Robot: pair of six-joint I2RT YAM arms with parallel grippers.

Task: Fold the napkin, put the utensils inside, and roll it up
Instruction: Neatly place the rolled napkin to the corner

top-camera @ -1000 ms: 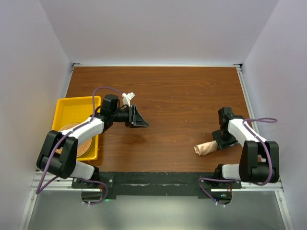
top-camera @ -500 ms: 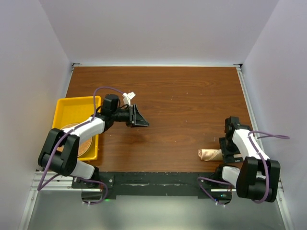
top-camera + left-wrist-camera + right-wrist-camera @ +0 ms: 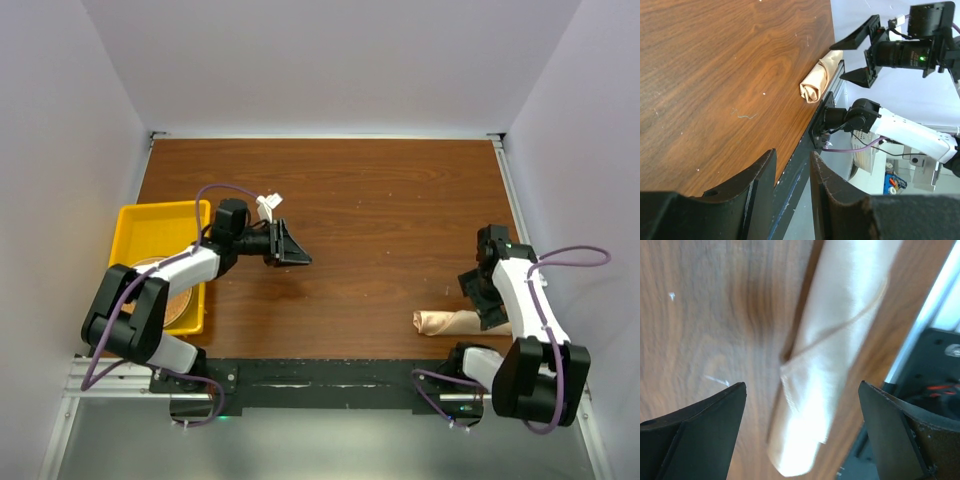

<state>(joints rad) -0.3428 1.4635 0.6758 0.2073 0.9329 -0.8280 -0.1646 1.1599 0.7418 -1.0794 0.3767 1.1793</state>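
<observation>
From above, the rolled napkin (image 3: 445, 322) lies on the table (image 3: 350, 190). The right gripper (image 3: 478, 298) is over the napkin's right end and the left gripper (image 3: 295, 250) is well to its left.

In the left wrist view, the left gripper's jaws stand slightly apart and empty, far from the napkin (image 3: 816, 82).

In the right wrist view, the jaws gape wide over the napkin (image 3: 835, 355), gripping nothing.

You'll find the napkin (image 3: 447, 322) rolled into a snug peach tube, lying flat on the tabletop (image 3: 350, 200) along its near right edge, its spiral end facing left.
</observation>
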